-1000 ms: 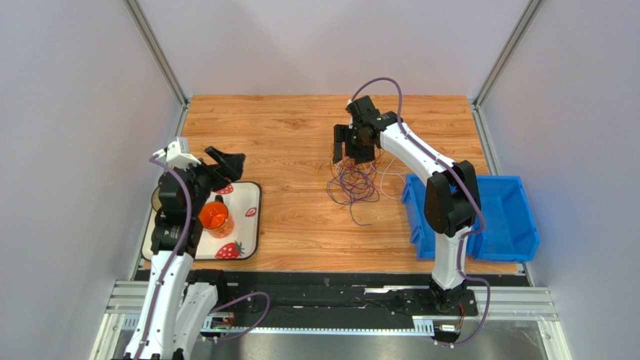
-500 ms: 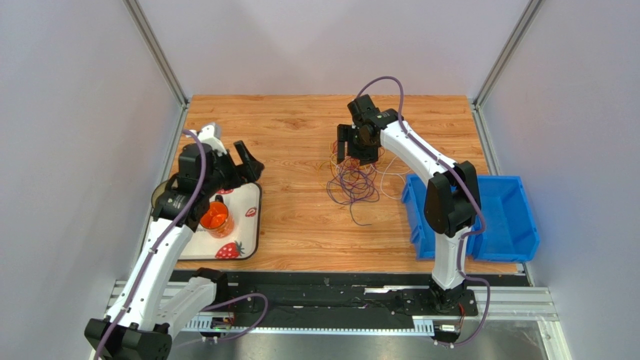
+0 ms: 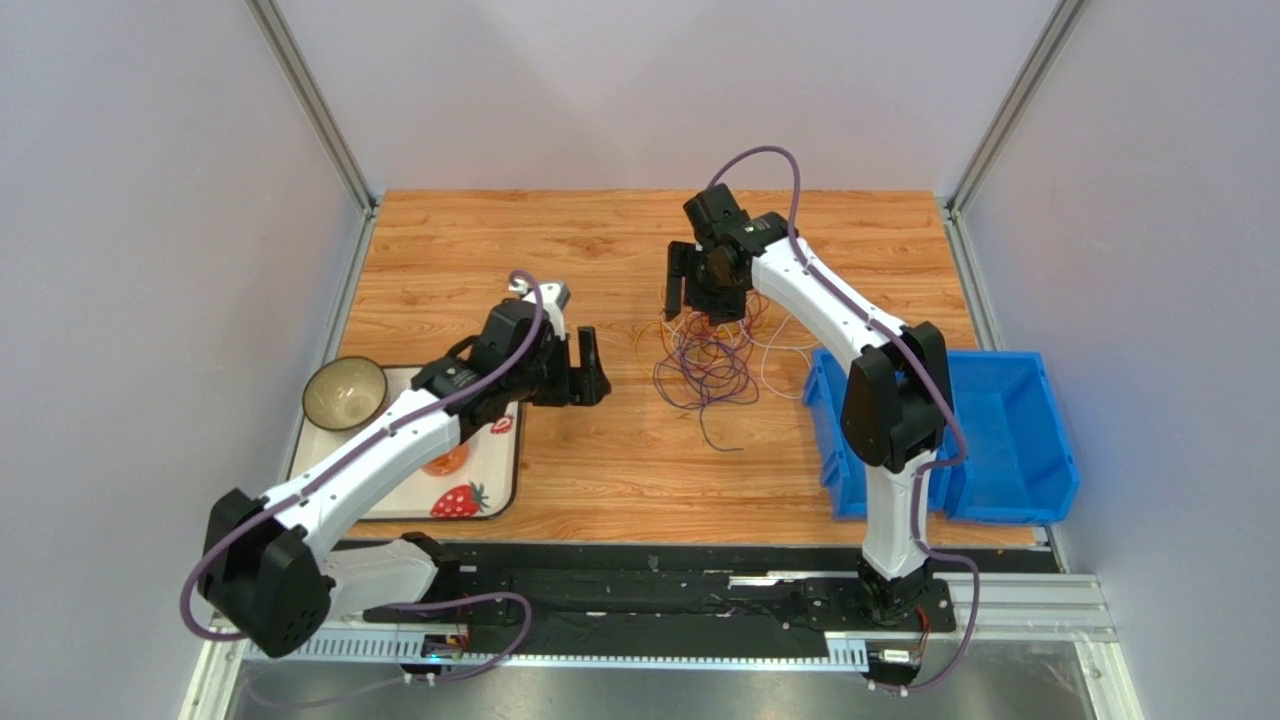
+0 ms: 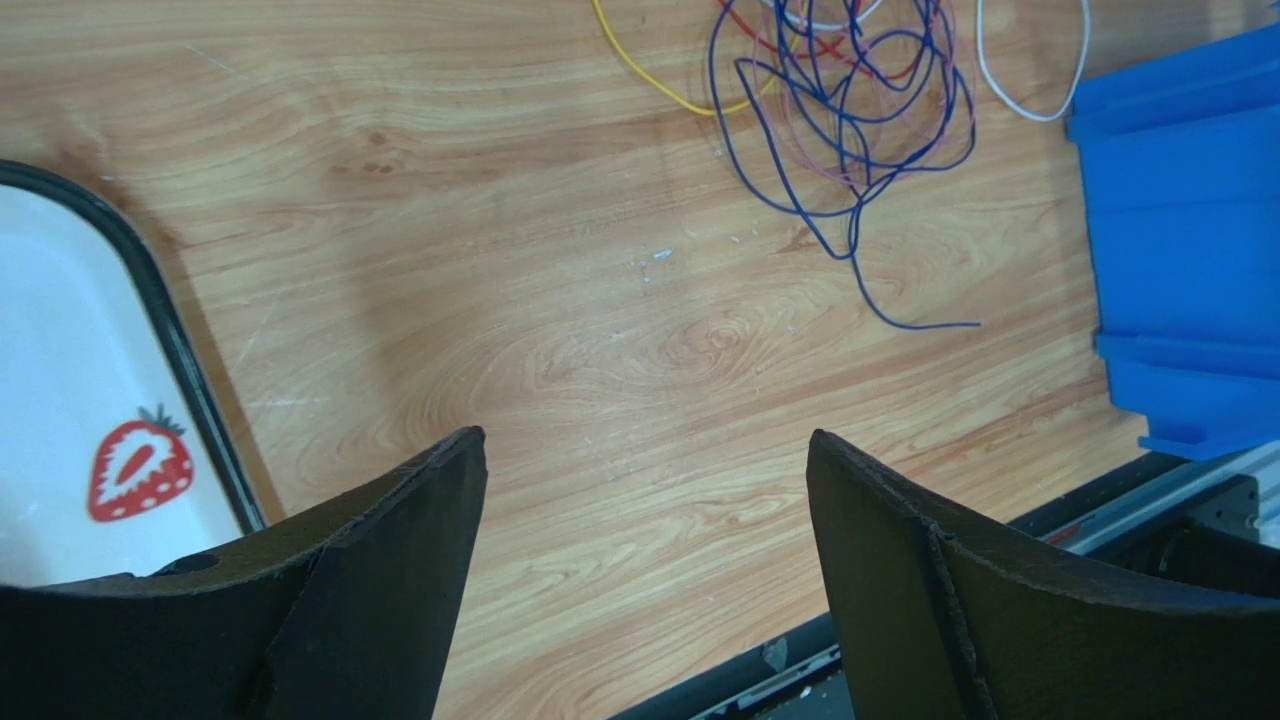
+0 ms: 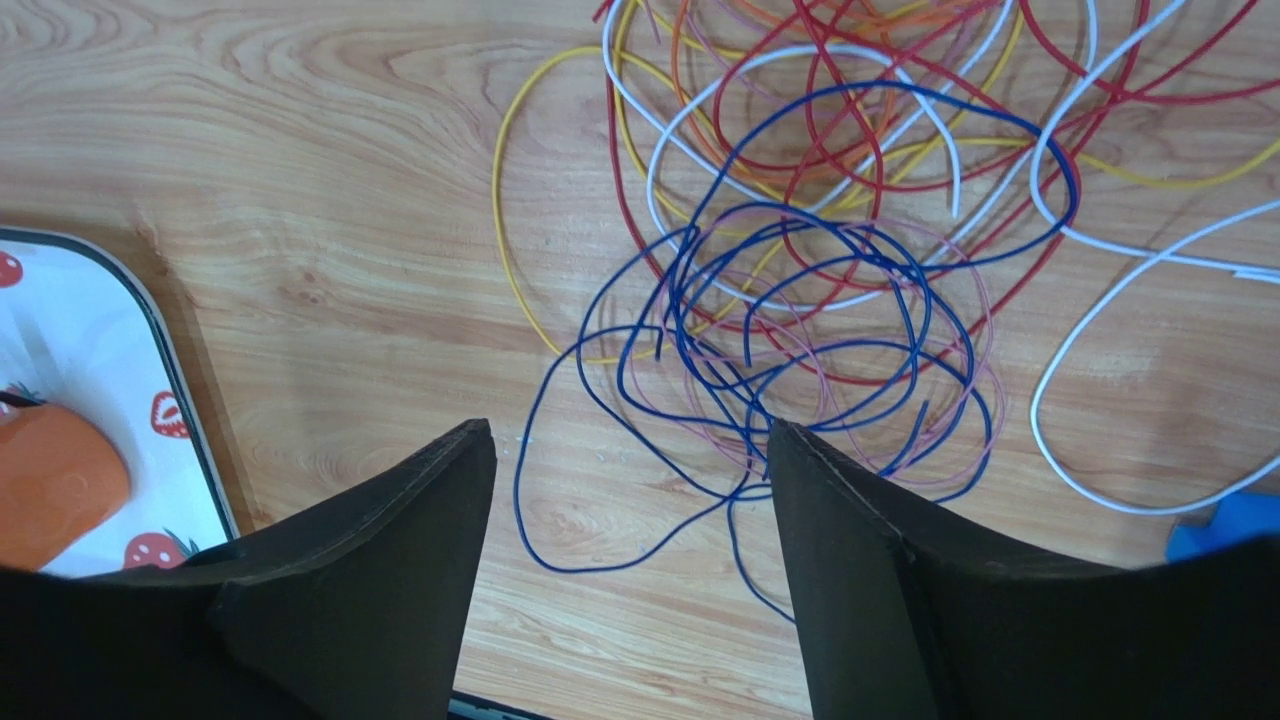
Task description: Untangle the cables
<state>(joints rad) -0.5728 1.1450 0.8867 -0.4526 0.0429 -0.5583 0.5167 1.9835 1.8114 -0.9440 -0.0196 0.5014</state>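
Note:
The cables [image 3: 709,360] lie in a tangled heap of thin blue-purple, red, yellow, white and orange loops on the wooden table. My right gripper [image 3: 694,300] hangs open just above the heap's far edge, holding nothing; in its wrist view the loops [image 5: 812,225] lie spread ahead of the open gripper [image 5: 631,435]. My left gripper [image 3: 591,372] is open and empty over bare wood left of the heap. In its wrist view the gripper [image 4: 646,443] is open, and the cables [image 4: 842,90] show at the top edge.
A blue bin [image 3: 1022,435] stands right of the heap, also in the left wrist view [image 4: 1187,225]. A strawberry-print tray [image 3: 489,477] with a bowl [image 3: 343,393] sits at the left. An orange object [image 5: 45,488] lies on the tray [image 5: 105,345].
My left arm has swung from over the tray out to the right, toward the middle of the table, gripper still open. The right gripper has barely shifted over the heap.

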